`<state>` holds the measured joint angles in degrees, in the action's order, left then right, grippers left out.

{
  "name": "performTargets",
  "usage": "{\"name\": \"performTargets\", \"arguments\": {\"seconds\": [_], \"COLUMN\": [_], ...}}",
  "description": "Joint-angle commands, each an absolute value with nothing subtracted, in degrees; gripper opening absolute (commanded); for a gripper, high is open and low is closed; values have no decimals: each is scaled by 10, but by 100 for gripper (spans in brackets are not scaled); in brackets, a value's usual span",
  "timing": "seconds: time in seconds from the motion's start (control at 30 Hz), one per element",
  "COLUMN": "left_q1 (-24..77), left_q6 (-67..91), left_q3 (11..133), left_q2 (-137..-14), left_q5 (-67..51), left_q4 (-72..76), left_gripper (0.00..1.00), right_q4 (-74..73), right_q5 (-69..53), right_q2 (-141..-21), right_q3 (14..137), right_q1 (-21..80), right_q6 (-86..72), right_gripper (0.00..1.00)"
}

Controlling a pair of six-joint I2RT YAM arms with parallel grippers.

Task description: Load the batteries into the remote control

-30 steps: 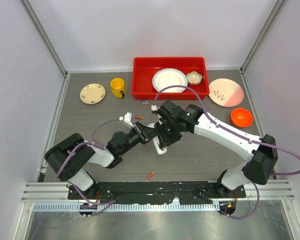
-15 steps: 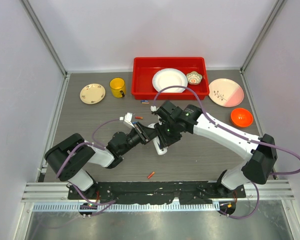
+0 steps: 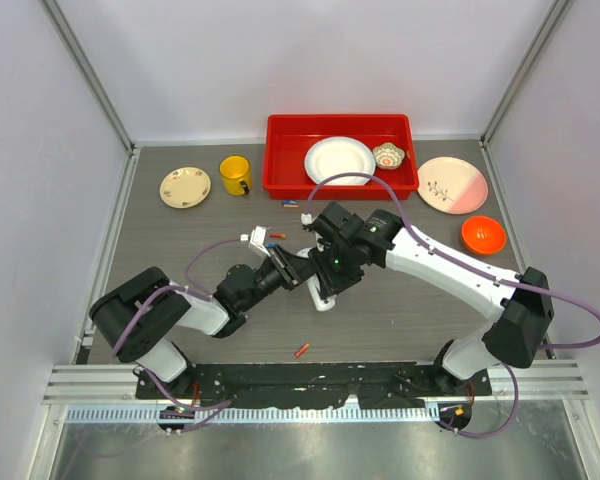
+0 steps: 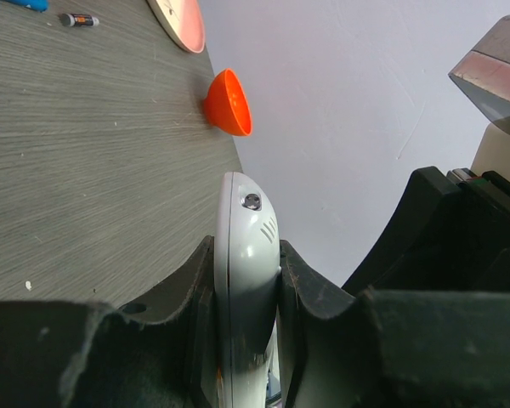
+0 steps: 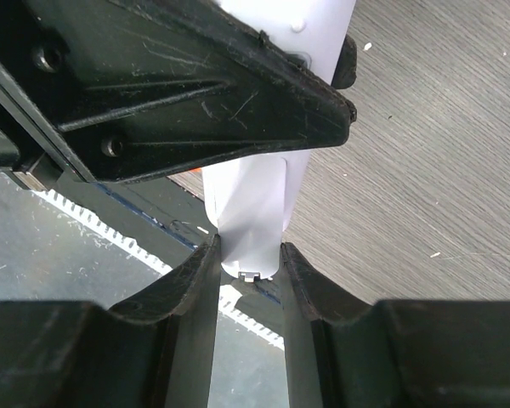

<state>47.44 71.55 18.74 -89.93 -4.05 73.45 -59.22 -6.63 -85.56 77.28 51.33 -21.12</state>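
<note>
Hardly moved since a second ago. Still holds the remote control [image 3: 323, 297] over the middle of the table [image 3: 420, 325], pinched from two sides; cannot tell whether lifted or resting on the surface. Grips it with the left gripper [image 4: 246, 263], closed down to the width of the handset, with the rounded white end poking out past the fingers. Grips it also with the right gripper [image 5: 250, 251], drawn in just as narrowly on the white body, right under the black casing of the left one. Against the earlier views: nudged the left wrist a touch farther out and rightward, eased the right wrist slightly leftward, kept the remote's white tip in the same spot. Left untouched the orange battery [image 3: 301, 350] near the front edge and the red battery [image 3: 277, 236] beyond the left gripper.
</note>
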Motion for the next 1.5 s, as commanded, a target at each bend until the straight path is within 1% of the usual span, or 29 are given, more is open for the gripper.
{"name": "performTargets", "arguments": {"seconds": [0.0, 0.73, 0.93, 1.03, 1.17, 1.27, 1.47], "left_q1": [492, 522, 525, 528, 530, 529, 530], "left_q6": [716, 737, 737, 737, 735, 734, 733], "left_q3": [212, 230, 233, 234, 234, 232, 233], "left_q2": [-881, -879, -882, -885, -886, -886, -888], "left_q5": [-62, -64, -62, -62, -61, -58, -57], "left_q4": [886, 886, 886, 886, 886, 886, 886], "left_gripper": [0, 0, 0, 0, 0, 0, 0], "right_q4": [-558, -509, -491, -475, -464, -464, -465], "right_q5": [-48, -20, -18, -32, -50, -51, -48], "right_q2": [-860, -844, -839, -838, -841, -838, -835], "right_q3": [787, 755, 751, 749, 750, 747, 746], "right_q1": [513, 496, 489, 483, 483, 483, 483], "right_q6": [-208, -227, -236, -246, -250, -248, -247], "right_gripper": [1, 1, 7, 11, 23, 29, 35]}}
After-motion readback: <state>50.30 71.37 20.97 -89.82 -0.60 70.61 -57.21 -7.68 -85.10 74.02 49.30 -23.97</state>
